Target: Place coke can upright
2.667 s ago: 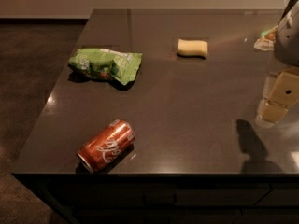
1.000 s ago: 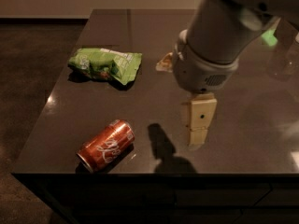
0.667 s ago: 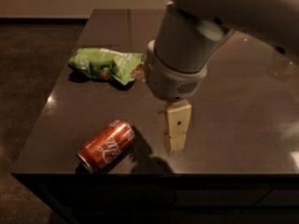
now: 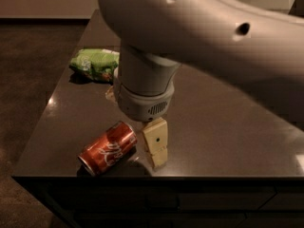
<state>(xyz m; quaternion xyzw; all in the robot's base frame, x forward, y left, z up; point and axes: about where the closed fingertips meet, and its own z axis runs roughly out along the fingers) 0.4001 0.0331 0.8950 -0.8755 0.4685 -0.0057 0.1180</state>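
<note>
The coke can (image 4: 107,147), red-orange with white script and a silver end, lies on its side near the front left of the dark table (image 4: 228,127). Its silver end faces the front left. My gripper (image 4: 155,148) hangs from the large grey arm and is low over the table, just to the right of the can and very close to it. One pale finger (image 4: 156,141) shows in full.
A green snack bag (image 4: 95,63) lies at the back left of the table, partly behind my arm. The table's front edge (image 4: 156,177) runs just in front of the can and gripper. The floor is to the left.
My arm has swept from the right side of the table to the left and come down beside the can. It now hides the pale yellow sponge. The can has not moved.
</note>
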